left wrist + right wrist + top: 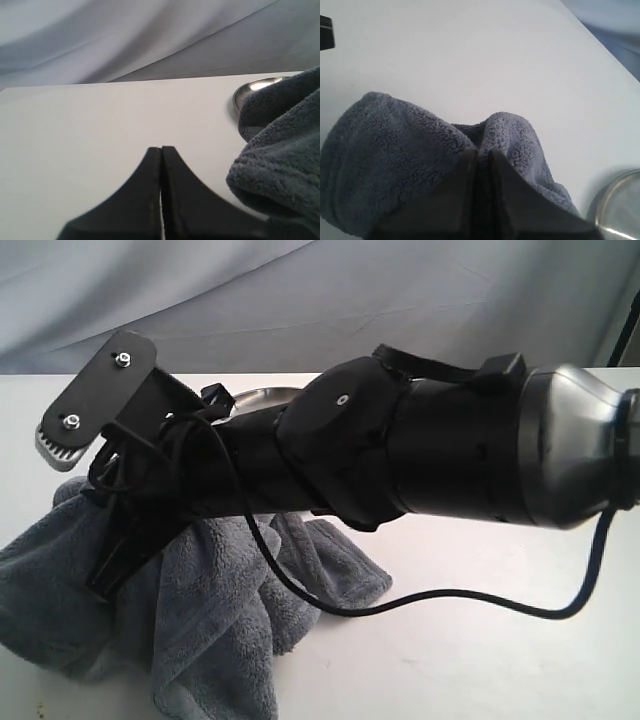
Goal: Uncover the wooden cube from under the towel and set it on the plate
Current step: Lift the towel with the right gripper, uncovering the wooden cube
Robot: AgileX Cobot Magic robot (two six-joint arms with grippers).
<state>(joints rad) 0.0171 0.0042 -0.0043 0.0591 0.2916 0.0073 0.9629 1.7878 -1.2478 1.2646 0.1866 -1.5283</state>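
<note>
The dark grey towel (215, 625) hangs in folds over the white table at the front left. My right arm reaches across from the right, and my right gripper (108, 580) holds the towel up. In the right wrist view my right gripper (481, 152) is shut on a raised fold of the towel (395, 150). My left gripper (161, 148) is shut with nothing in it, well above bare table beside the towel (280, 155). The steel plate (252, 87) sits just behind the towel, mostly hidden by the arm (262, 395). The wooden cube is hidden.
The white table (480, 660) stretches to the right of the towel. A black cable (450, 595) hangs from the right arm in a loop over the table. A grey cloth backdrop (300, 300) hangs behind. A dark object (325, 32) shows at the edge of the right wrist view.
</note>
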